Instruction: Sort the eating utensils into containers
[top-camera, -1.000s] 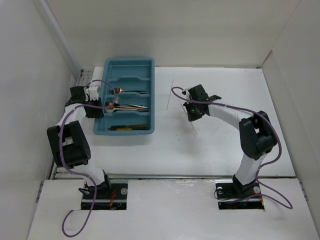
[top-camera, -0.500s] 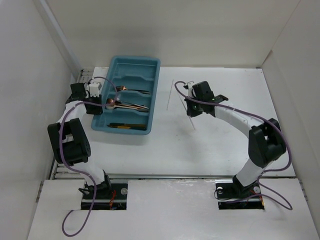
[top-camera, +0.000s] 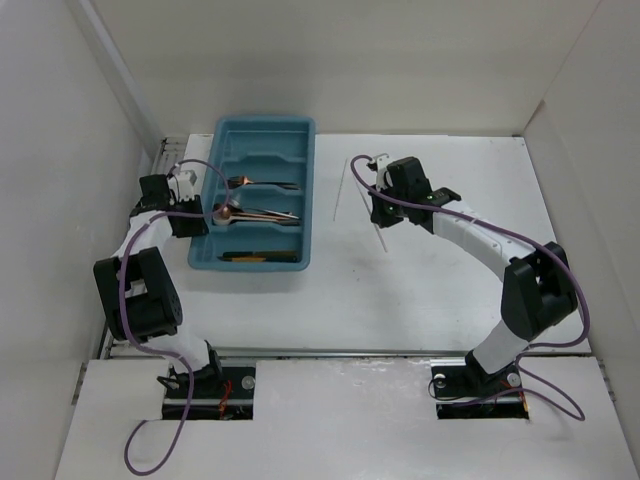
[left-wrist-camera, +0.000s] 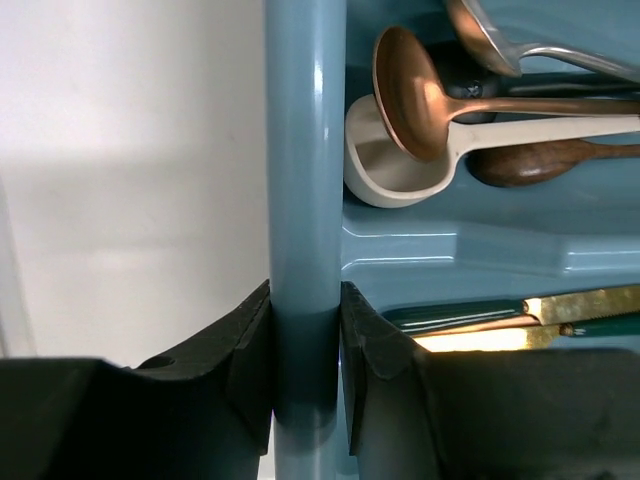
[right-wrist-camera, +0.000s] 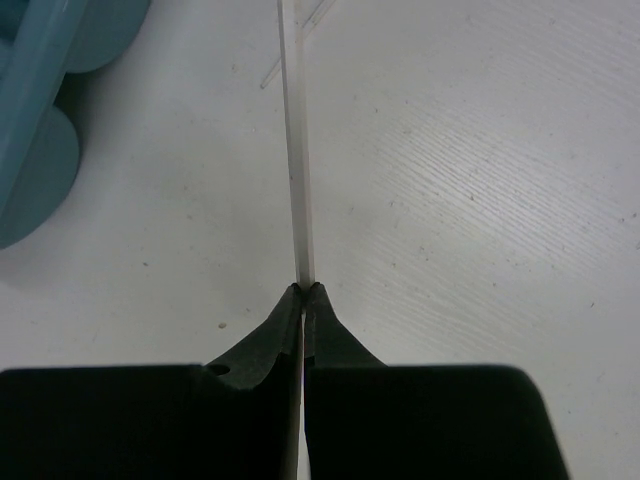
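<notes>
The teal-blue cutlery tray (top-camera: 305, 190) lies at the far left of the table. My left gripper (top-camera: 198, 221) is shut on its left rim; the left wrist view shows the jaws (left-wrist-camera: 305, 345) clamped on the rim (left-wrist-camera: 305, 150). A copper spoon (left-wrist-camera: 410, 90), a white spoon (left-wrist-camera: 385, 175), a dark wooden spoon (left-wrist-camera: 540, 160) and a silver spoon (left-wrist-camera: 490, 35) share one slot. A gold knife (left-wrist-camera: 580, 300) lies in the adjacent slot. My right gripper (top-camera: 379, 214) is shut on a thin white chopstick (top-camera: 382, 240), also seen in the right wrist view (right-wrist-camera: 297, 150) with the jaws (right-wrist-camera: 303, 290) pinching it.
A second thin white chopstick (top-camera: 340, 192) lies on the table between the tray and my right gripper. White walls enclose the table on the left, far and right sides. The tray's corner (right-wrist-camera: 40, 110) shows left of the held chopstick.
The tray swung in my left gripper, tilted and then straightened again. My right gripper moved toward the far side and a little left, carrying the white chopstick.
</notes>
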